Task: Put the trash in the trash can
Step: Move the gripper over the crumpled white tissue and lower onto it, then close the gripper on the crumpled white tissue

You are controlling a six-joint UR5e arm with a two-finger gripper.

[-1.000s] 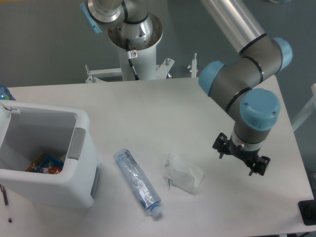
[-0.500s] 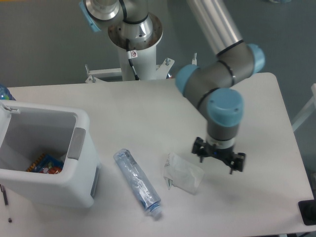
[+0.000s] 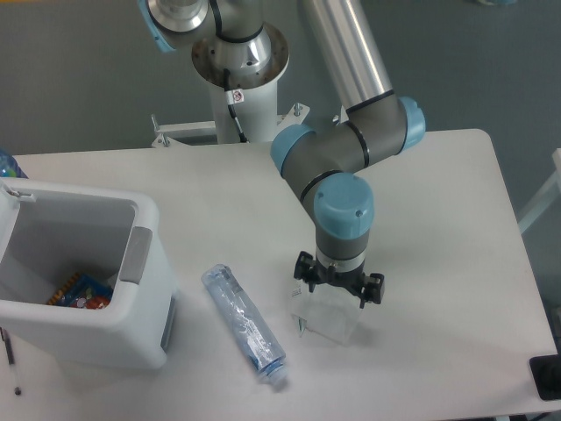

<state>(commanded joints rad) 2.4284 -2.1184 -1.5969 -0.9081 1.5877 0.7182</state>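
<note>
1. Gripper [image 3: 338,288] sits right over the crumpled white packet [image 3: 326,319], covering its top edge. The fingers are spread, not clamped.
2. Packet's flat on the table [image 3: 456,263], mid-front.
3. Crushed bottle [image 3: 244,325] lies diagonal just left of it, btw packet and trash can [image 3: 81,277].
4. Colourful wrapper [image 3: 81,292] inside the can already.

White table [image 3: 219,202] with rounded far-right corner fills most of view, surface matte, evenly lit, soft shadows only. Grey floor [image 3: 79,79] beyond far edge and along right side. White metal bracket frame [image 3: 188,130] with bolts at far table edge. Small black object [image 3: 545,377] at lower-right frame edge.
</note>
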